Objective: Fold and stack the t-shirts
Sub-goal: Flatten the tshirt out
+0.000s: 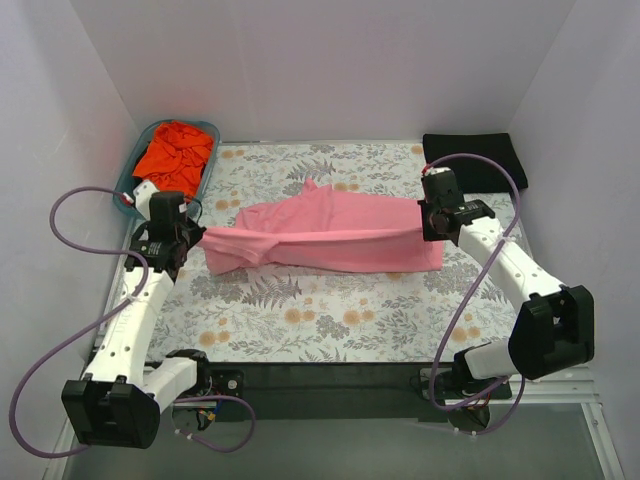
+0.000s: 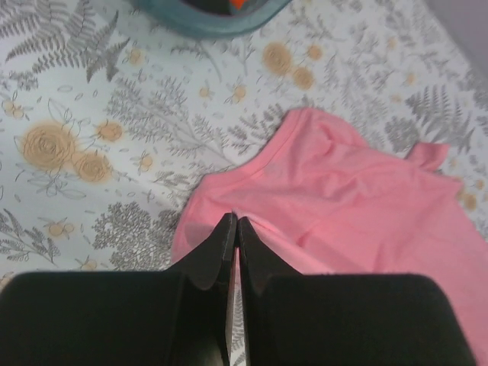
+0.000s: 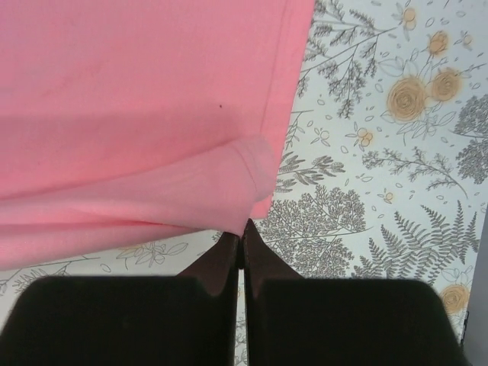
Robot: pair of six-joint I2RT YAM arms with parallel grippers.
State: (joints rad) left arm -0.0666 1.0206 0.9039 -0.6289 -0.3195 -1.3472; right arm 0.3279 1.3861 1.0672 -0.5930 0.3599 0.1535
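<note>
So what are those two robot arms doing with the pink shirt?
They are working on folding it. The left gripper and the right gripper are each pinched shut on one end of the pink t-shirt, which stretches between them across the flowery table. An orange-red t-shirt sits crumpled in the teal basket in the far left corner. A black t-shirt lies folded in the far right corner.
</note>
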